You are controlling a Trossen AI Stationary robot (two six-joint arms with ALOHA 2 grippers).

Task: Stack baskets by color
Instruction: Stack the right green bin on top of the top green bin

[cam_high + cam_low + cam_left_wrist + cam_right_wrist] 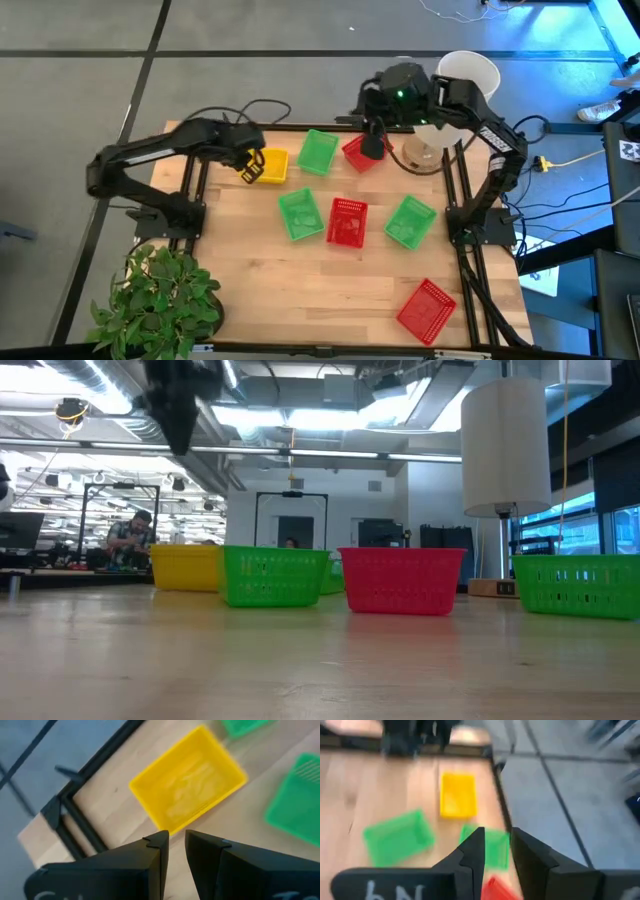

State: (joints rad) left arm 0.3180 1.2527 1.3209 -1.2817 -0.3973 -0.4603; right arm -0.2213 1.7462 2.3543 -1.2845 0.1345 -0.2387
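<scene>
Seven baskets visible singly, none stacked by my count; yellow basket [271, 166] upper left, under left gripper [247, 167], fingers near-closed, empty; right gripper [374, 146] over red basket [356, 152], narrow gap, empty.

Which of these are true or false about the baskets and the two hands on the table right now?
1. Three green baskets are visible in the high view. True.
2. The left hand hangs over the yellow basket. True.
3. A red basket sits nested inside a green one. False: the red baskets and each lie apart from the green ones.
4. The right hand is down by the red basket at the near corner of the table. False: it is at the far edge, over the red basket there.
5. A leafy plant stands at a table corner. True.
</scene>
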